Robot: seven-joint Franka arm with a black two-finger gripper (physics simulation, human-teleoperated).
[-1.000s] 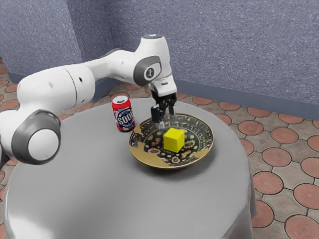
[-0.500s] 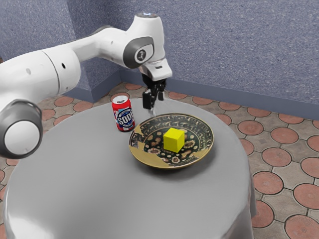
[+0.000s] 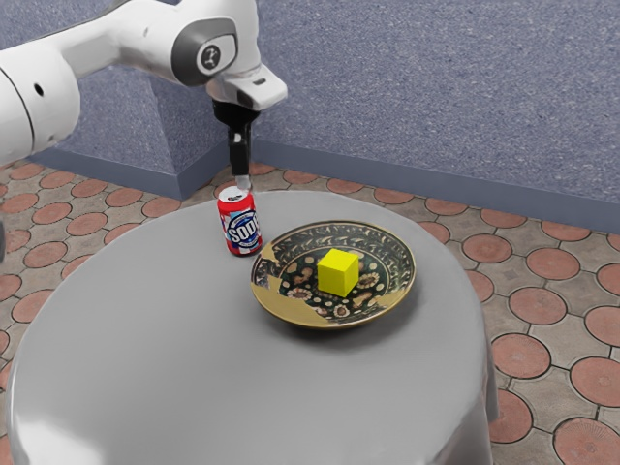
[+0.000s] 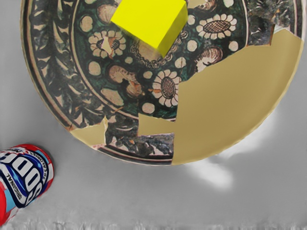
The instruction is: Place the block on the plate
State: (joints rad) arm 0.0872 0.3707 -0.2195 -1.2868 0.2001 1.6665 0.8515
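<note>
The pincer (image 3: 243,182) has swung from above the plate (image 3: 292,308) toward the soda can (image 3: 240,229); released or clenched, I cannot tell. The yellow block (image 3: 337,273) rests on the plate, apparently centred for stability.

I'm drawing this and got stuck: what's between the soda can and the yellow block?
A strip of grey tabletop next to the can, then the patterned plate up to the block. The wrist view shows it.
</note>
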